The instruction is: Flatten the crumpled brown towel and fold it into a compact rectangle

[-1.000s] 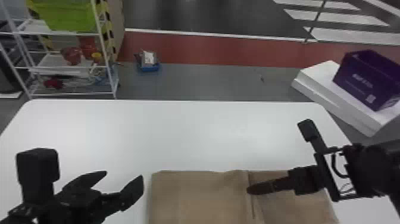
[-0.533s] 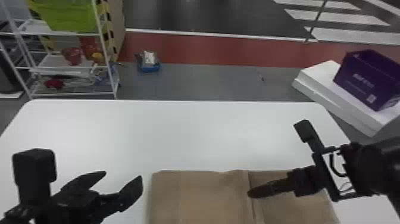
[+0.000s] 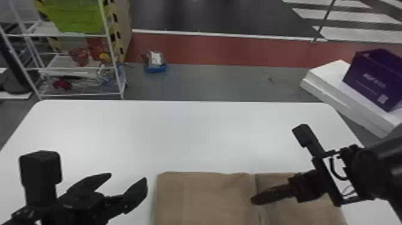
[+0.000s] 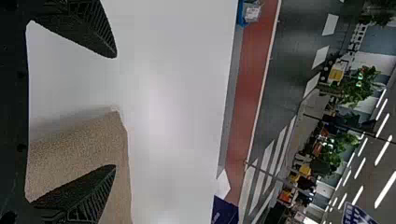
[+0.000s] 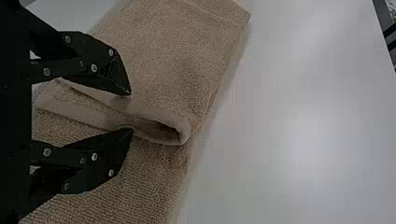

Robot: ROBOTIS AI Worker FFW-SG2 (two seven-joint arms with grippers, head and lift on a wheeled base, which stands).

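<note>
Holding wht item [image 3: 155,58]: none yet

White counter [image 3: 209,134], far corners rounded, soft glare on top. Beyond: grey floor [image 3: 209,82], red strip [image 3: 209,49], white line [image 3: 224,34], dark floor [image 3: 209,15], white stripes [image 3: 350,31] toward right. Thin pole [image 3: 324,21] near stripes. White rack [image 3: 112,56] at left, green bin [image 3: 74,18] on it. Blue tray [image 3: 155,69] on floor beside rack. Purple box [image 3: 368,80] on white slab [image 3: 335,86], right side. Farther off, left wrist view: green plants [image 4: 348,140], grey ceiling [image 4: 369,163], bright strip lights [image 4: 385,190].
</note>
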